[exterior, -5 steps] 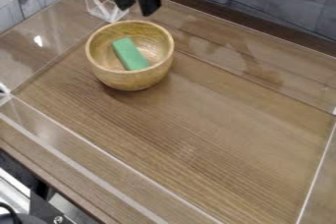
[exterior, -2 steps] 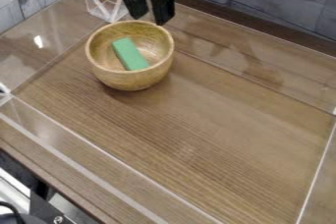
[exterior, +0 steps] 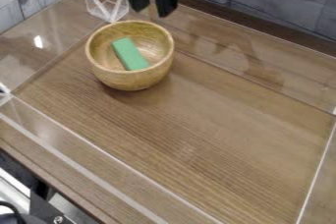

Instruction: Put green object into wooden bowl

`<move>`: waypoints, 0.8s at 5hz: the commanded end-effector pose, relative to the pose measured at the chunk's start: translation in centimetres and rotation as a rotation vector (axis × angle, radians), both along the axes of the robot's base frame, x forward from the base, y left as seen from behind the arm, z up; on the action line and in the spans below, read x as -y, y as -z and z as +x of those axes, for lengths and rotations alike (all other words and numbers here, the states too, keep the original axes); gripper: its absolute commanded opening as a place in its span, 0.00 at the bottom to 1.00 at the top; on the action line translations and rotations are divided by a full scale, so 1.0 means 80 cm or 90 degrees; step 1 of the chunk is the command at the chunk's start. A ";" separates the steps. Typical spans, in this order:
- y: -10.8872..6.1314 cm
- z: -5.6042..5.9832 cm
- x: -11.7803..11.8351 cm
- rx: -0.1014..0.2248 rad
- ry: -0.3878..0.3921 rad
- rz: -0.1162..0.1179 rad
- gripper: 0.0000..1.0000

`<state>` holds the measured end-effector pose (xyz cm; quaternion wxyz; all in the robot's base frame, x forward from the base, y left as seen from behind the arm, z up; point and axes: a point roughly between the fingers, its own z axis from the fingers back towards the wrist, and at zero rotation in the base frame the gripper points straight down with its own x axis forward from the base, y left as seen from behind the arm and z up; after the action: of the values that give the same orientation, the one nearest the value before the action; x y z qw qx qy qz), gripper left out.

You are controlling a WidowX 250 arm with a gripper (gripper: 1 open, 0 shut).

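Note:
A bright green object (exterior: 129,54), a small bar-shaped block, lies inside the round light-tan wooden bowl (exterior: 97,70) at the upper left of the table. My black gripper (exterior: 152,2) hangs behind the bowl's far right rim, near the top edge of the camera view. Its jaws stand open with nothing between them, and it is apart from both bowl and block.
The bowl stands on a wood-grain tabletop (exterior: 210,120) enclosed by low clear plastic walls (exterior: 53,164). A clear wall corner piece (exterior: 102,10) rises just left of the gripper. A grey plank wall runs behind.
The gripper has shifted a little to the right along the back, away from the bowl. The green block and the bowl stayed put.

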<state>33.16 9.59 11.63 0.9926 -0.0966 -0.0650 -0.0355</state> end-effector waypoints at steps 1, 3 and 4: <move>-0.022 -0.004 -0.004 0.050 -0.027 0.025 1.00; -0.044 0.001 -0.018 0.069 -0.131 0.033 1.00; -0.046 0.004 -0.029 0.073 -0.137 0.042 1.00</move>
<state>32.99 11.44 12.50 0.9915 -0.0706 -0.0896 0.0626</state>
